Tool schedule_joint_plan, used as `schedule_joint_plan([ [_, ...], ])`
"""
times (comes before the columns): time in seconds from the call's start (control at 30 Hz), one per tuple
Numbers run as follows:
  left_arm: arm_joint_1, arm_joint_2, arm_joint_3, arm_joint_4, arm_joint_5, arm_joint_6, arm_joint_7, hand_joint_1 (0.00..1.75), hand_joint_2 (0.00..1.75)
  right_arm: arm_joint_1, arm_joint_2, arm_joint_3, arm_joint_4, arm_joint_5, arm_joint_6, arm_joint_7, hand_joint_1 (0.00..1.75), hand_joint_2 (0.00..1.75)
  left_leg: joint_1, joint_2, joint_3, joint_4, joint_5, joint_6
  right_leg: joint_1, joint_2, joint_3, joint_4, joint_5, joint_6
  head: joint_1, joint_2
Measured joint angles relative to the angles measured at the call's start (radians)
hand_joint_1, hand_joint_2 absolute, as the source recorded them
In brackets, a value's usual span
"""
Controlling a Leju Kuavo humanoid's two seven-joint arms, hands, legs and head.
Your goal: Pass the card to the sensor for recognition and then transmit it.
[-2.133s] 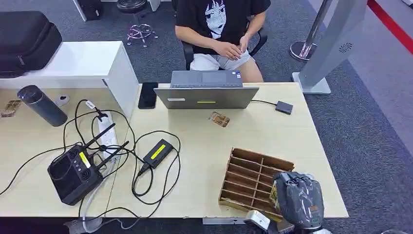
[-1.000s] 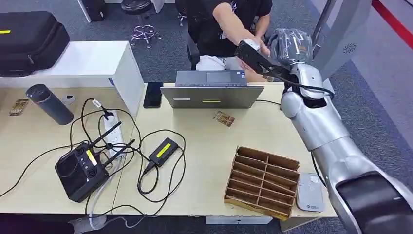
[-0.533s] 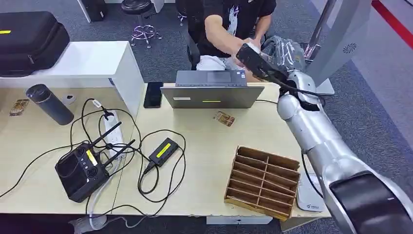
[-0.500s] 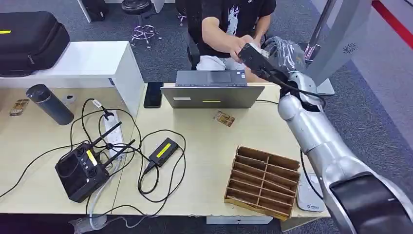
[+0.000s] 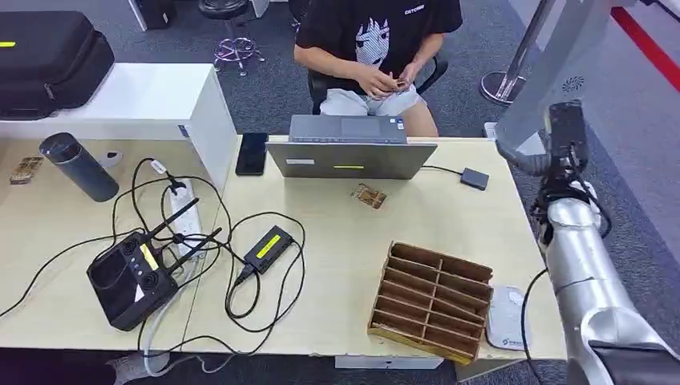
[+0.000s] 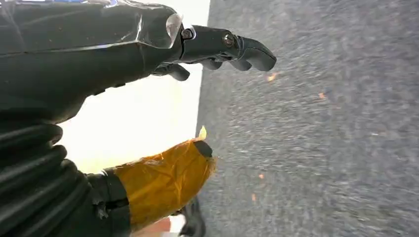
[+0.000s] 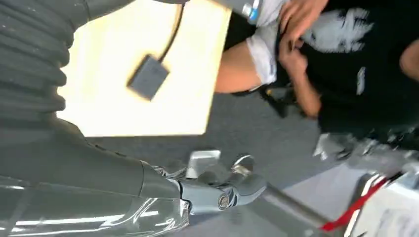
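Pale wooden desk [image 5: 449, 216] with laptop [image 5: 351, 159] and card rack [image 5: 430, 298]; seated person [image 5: 377, 48] holds a small card-like item [image 5: 398, 83], so handover looks done; right hand [image 7: 217, 195] empty, fingers loosely extended; left hand [image 6: 148, 44] spread, empty; white sensor [image 5: 507, 318] beside rack.

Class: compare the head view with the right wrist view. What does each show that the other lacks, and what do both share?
Head view alone: the wooden divider box, the black controller and a dark bottle. Right wrist view alone: the right hand close up, holding nothing. Both: the seated person with hands together, the small grey adapter and the table's edge.
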Motion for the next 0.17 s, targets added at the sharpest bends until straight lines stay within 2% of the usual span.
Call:
schedule_joint_plan([
  [0.07,-0.002,-0.001,0.000,0.011,0.020,0.000,0.000,0.00,1.75,0.037,-0.023,-0.042,-0.016,-0.055,0.030,-0.025,0.00,1.75,0.001,0.002,0.001,0.000,-0.001,-0.001,0.001,0.002,0.000,-0.001,0.000,0.000,0.000,0.000],
  [0.17,-0.011,0.000,0.000,0.019,0.048,0.000,-0.001,0.00,1.75,0.158,-0.080,-0.134,-0.088,-0.198,0.078,-0.075,0.00,1.75,0.005,-0.006,0.002,0.001,-0.002,-0.003,0.005,-0.006,0.001,-0.003,-0.003,-0.001,0.001,0.000],
])
